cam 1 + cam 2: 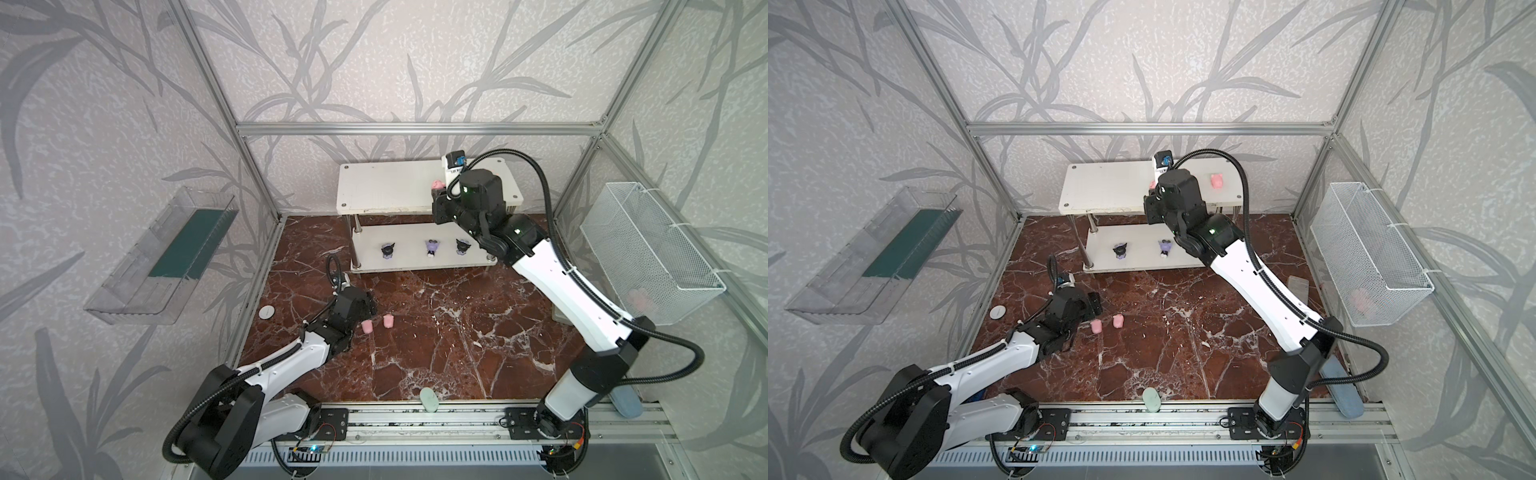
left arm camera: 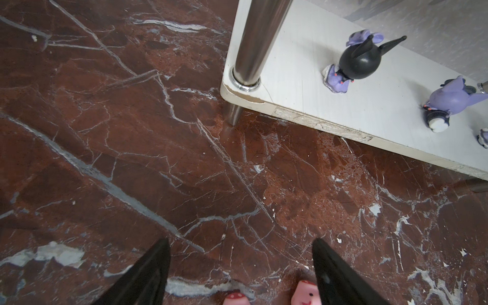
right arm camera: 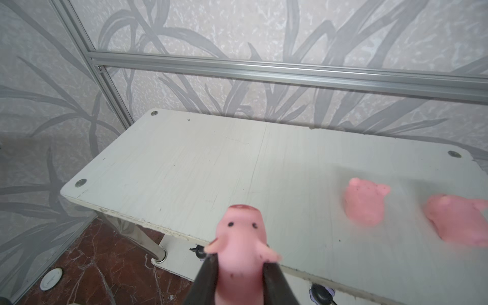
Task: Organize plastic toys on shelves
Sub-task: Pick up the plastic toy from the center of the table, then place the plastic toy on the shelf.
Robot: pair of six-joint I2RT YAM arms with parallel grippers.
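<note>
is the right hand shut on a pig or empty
Shut on the pink pig. In the right wrist view the two fingers of the right hand press against both its sides.

Soft, even light fills the cell, and the glossy red-brown marbled desk (image 2: 290,169) throws a pale sheen. Both top views bow at the edges. In the right wrist view, two pink pig figures (image 3: 365,202) (image 3: 459,221) on the white upper shelf board (image 3: 211,163) smear with blur.
</note>
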